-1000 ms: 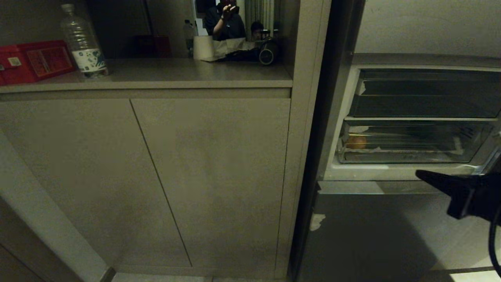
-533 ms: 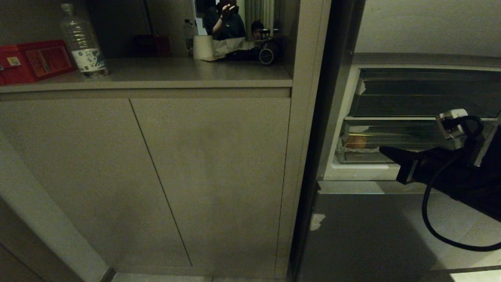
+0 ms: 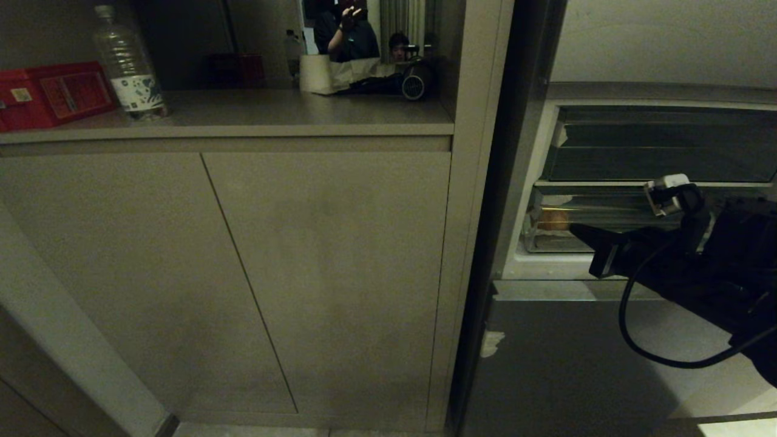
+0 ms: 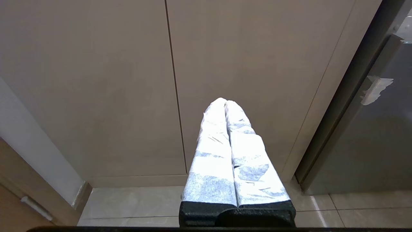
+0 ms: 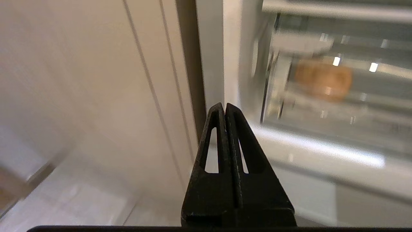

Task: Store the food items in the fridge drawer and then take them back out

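Note:
The clear fridge drawer [image 3: 613,209] sits in the open grey fridge at the right of the head view. An orange-tan, bread-like food item [image 3: 552,220] lies at the drawer's left end; the right wrist view shows it blurred [image 5: 323,79] behind the drawer's clear front [image 5: 322,122]. My right gripper [image 3: 573,229] is shut and holds nothing. It points left in front of the drawer, its tip just beside the orange item as seen from the head. My left gripper [image 4: 225,100], with white-wrapped fingers, is shut and empty, parked low facing the cabinet doors.
Beige cabinet doors [image 3: 328,273] fill the left and middle. A water bottle [image 3: 127,64] and a red box [image 3: 54,91] stand on the counter above. A shallower clear tray [image 3: 655,152] sits over the drawer, with a grey lower door panel [image 3: 576,364] below. A person [image 3: 349,30] shows at the back.
My right arm has swung left at about the same height, to in front of the drawer's left end. The left arm has not moved.

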